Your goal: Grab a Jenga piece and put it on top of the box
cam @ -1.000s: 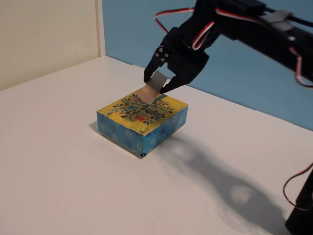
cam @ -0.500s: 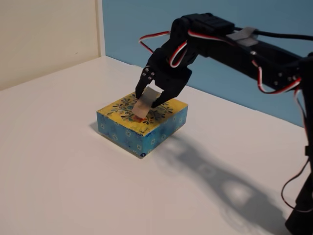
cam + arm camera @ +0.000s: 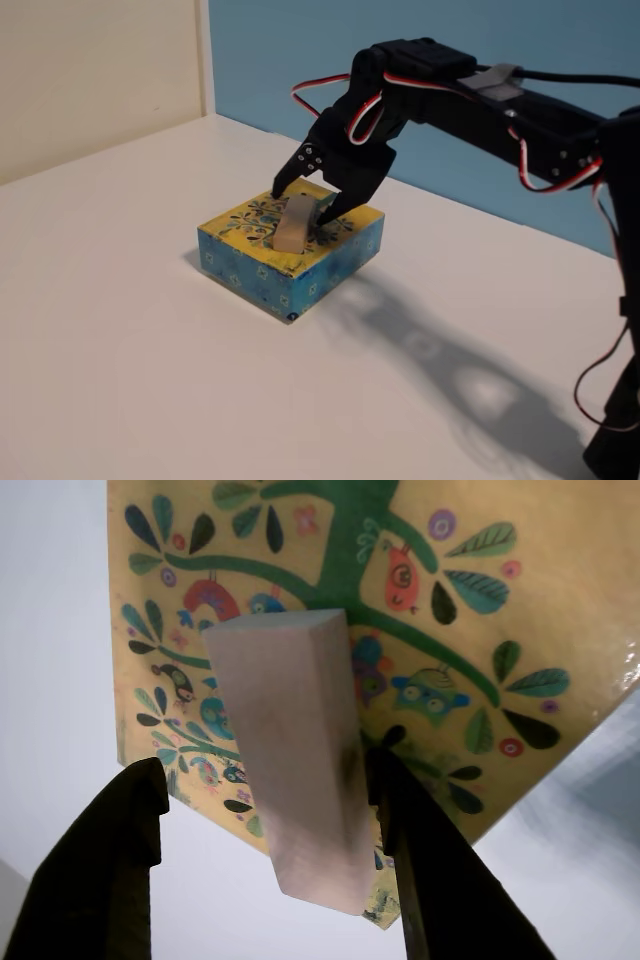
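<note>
One Jenga piece (image 3: 294,224) lies on the yellow top of one box (image 3: 262,267), which we see standing on the white desk (image 3: 120,330). We count a single arm; its jaws stand apart, straddling the piece: the right finger (image 3: 425,850) touches or nearly touches it, the left finger (image 3: 110,870) stands clear.

**Surfaces and finishes**

The Jenga piece (image 3: 300,770) looks like pale bare wood, matt, with a faint grain. The box (image 3: 340,240) has a printed top with a slight sheen, glare showing at 1 corner in the wrist view. The gripper (image 3: 300,205) is dull black plastic. The table (image 3: 120,330) is smooth, matt white.
</note>
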Tool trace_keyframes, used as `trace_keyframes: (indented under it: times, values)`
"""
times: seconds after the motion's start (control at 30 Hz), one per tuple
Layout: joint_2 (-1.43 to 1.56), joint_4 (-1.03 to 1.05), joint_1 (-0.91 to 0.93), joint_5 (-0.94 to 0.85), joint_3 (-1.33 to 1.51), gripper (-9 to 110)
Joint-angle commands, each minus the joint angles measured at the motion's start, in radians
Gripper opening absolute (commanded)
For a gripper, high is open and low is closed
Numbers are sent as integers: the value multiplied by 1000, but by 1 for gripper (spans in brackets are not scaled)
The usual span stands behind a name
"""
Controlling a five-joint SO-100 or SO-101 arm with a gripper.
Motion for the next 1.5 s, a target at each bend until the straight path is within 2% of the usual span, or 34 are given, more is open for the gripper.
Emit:
trace_keyframes:
  times: [0.0, 0.2, 0.3, 0.37, 0.57, 0.67, 0.8, 1.0, 1.27, 1.47]
  values:
    - [15, -6, 23, 3, -41, 24]
    - [95, 43, 43, 11, -31, 24]
    - [152, 81, 55, 32, -31, 6]
    - [187, 101, 60, 44, -31, 0]
    - [319, 175, 67, 71, -29, 0]
    - [407, 172, 77, 63, 61, 0]
    - [604, 43, 94, 29, 374, 0]
    - [946, -275, 104, -17, 982, 0]
    - [1045, -595, 153, 0, 1362, 0]
    - [1285, -736, 137, -3, 1647, 0]
